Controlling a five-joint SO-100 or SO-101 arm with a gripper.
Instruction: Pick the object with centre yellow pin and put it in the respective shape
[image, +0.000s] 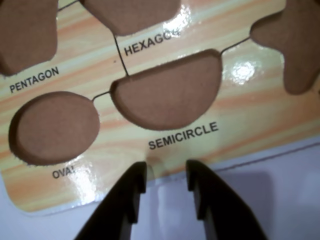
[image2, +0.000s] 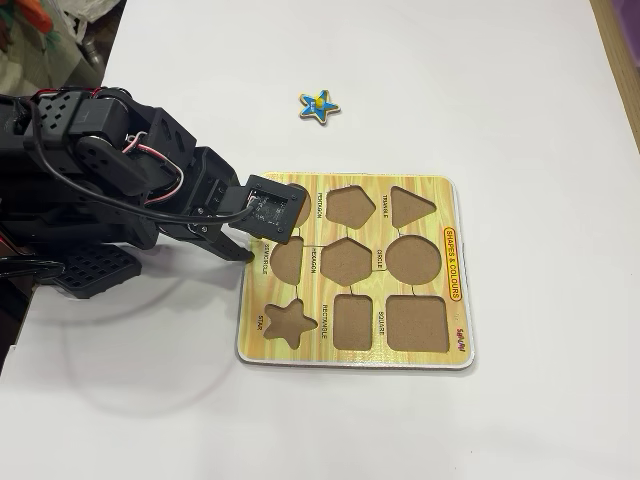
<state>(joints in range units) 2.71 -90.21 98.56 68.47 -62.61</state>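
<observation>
One loose piece: a small star (image2: 319, 106), blue body with a lighter rim and a yellow pin in its centre, lying flat on the white table (image2: 480, 100) above the board in the fixed view, well apart from it and from the arm. One shape board (image2: 455, 270), wood-grain print with brown recesses, all empty as far as visible. Fixed view count: pentagon, triangle, hexagon, circle, rectangle, square and the star recess (image2: 288, 322) at the board's lower left, seven clear; two more along the left column are partly hidden under the arm. Wrist view shows the semicircle recess (image: 167, 92) and oval recess (image: 54, 127) in full, plus parts of three others, with labels PENTAGON, HEXAGON, SEMICIRCLE and OVAL legible. One arm (image2: 100, 170), black, reaching in from the left of the fixed view with its head over the board's upper-left edge. Pincer (image: 166, 175) is empty, fingers (image: 132, 192) parted by a narrow gap, tips over the board's edge just below the SEMICIRCLE label in the wrist view.
</observation>
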